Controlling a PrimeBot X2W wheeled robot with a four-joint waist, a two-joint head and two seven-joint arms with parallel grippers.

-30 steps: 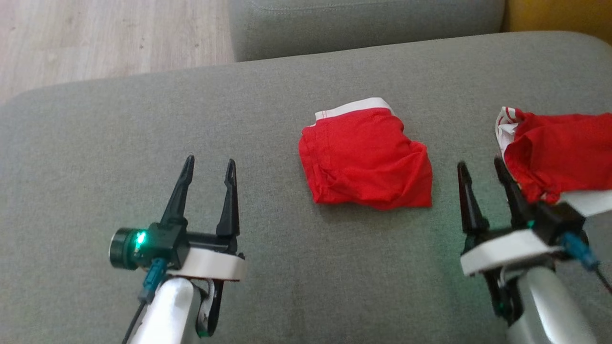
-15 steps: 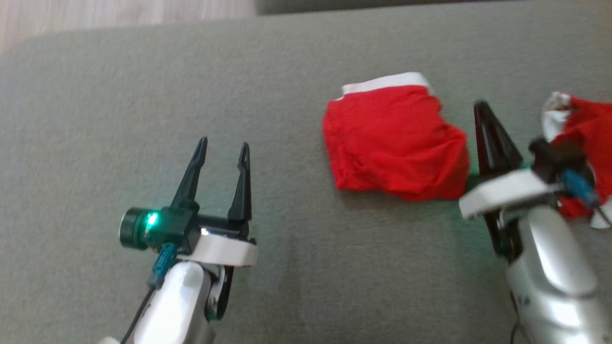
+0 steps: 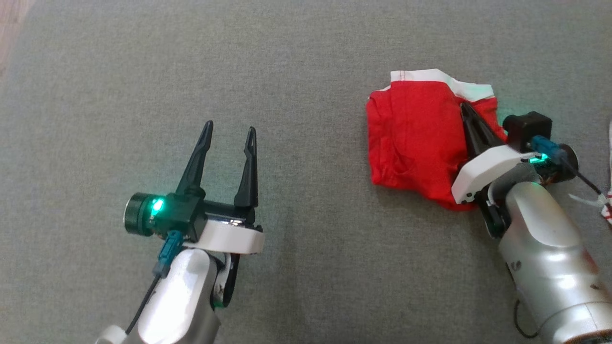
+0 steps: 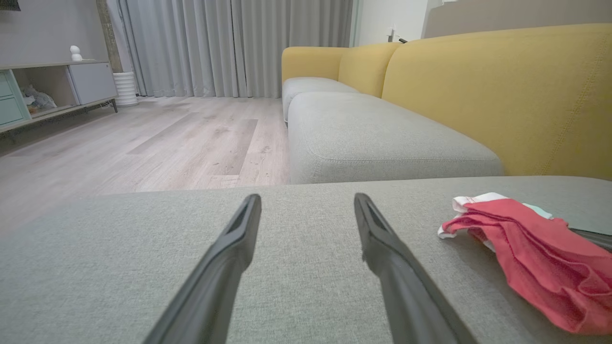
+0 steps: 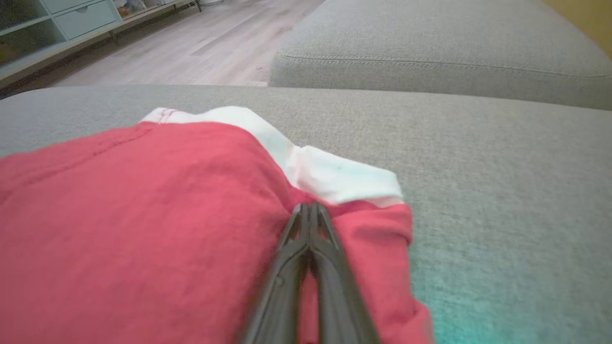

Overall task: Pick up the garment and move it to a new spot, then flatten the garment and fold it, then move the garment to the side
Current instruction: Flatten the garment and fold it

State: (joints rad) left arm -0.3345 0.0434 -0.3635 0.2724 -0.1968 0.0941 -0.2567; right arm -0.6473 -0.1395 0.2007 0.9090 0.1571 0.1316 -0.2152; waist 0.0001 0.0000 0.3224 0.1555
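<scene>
The red garment (image 3: 411, 138) with a white waistband lies crumpled on the grey sofa cushion (image 3: 306, 71), right of centre in the head view. My right gripper (image 3: 463, 106) lies over its right part, fingers pressed together, with the fabric puckered at their tips. The right wrist view has the shut right gripper (image 5: 308, 206) pinching the red garment (image 5: 143, 215) just below the waistband. My left gripper (image 3: 229, 128) stands open over bare cushion at lower left, well apart from the cloth. Seen from the left wrist, the left gripper (image 4: 307, 198) is empty and the garment (image 4: 526, 248) lies off to the right.
A strip of a second red-and-white garment (image 3: 609, 205) shows at the right edge. Beyond the cushion stand another grey seat (image 4: 382, 138) and a yellow sofa back (image 4: 502, 95). Wooden floor (image 4: 143, 143) and a low cabinet (image 4: 28, 91) lie to the left.
The head camera has tilted down and the whole picture shifted. My right gripper moved forward onto the garment's right side and shut; the waistband corner there is bunched. The left gripper stays open.
</scene>
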